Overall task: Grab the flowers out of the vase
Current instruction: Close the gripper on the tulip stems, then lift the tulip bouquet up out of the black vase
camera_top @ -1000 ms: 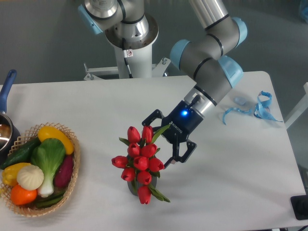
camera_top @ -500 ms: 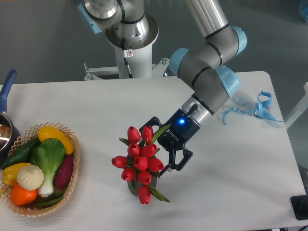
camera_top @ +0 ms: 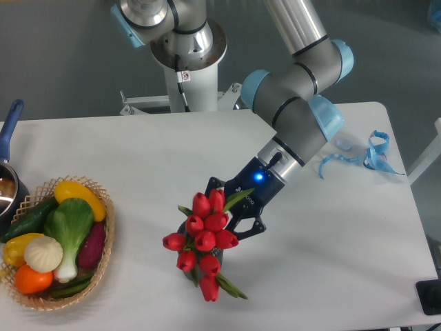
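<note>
The flowers [camera_top: 204, 240], a bunch of red tulip buds with green leaves, stand in the middle front of the table. The vase [camera_top: 189, 274] is dark grey and almost wholly hidden under the buds. My gripper [camera_top: 231, 208] comes in from the upper right. Its black fingers [camera_top: 249, 227] are closed in on the top right part of the bunch. The fingertips are hidden behind the buds. The bunch leans toward the gripper.
A woven basket [camera_top: 103, 258] of coloured vegetables sits at the front left. A dark pot with a blue handle [camera_top: 9, 127] is at the left edge. A blue ribbon [camera_top: 365, 155] lies at the back right. The robot base [camera_top: 186, 48] stands behind the table.
The gripper moved down-left into the bunch and its fingers closed. The tulips shifted a little to the right and bunched tighter.
</note>
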You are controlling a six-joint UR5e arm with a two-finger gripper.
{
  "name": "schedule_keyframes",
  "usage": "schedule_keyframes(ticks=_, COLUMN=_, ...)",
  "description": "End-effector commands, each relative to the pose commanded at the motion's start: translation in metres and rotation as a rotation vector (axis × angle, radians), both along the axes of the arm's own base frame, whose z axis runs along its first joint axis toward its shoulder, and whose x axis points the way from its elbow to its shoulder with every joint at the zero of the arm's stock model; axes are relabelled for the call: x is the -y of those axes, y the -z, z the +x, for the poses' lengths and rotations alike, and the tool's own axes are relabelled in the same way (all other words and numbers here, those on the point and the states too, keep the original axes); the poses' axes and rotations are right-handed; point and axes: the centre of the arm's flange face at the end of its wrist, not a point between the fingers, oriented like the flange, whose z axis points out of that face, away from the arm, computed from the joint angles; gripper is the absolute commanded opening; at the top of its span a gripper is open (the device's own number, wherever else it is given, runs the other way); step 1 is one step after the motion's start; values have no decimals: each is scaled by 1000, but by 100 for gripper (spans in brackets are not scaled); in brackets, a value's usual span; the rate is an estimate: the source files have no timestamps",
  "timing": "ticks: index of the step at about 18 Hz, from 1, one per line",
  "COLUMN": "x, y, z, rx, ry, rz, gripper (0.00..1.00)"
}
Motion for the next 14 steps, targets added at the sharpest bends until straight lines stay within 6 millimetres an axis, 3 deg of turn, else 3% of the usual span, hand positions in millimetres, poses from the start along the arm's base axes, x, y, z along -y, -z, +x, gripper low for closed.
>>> schedule_keyframes(ticks=4, x=0, y=-13, z=0, rx=23, ry=-16, rz=6, gripper=3)
schedule_keyframes(ticks=5, x=2, y=-29, z=4, rx=36, ry=-32, rz=5, gripper=3)
schedule_keyframes(ticks=14, x=13, y=-77, z=15, rx=85, ry=-64, rz=54, gripper=3)
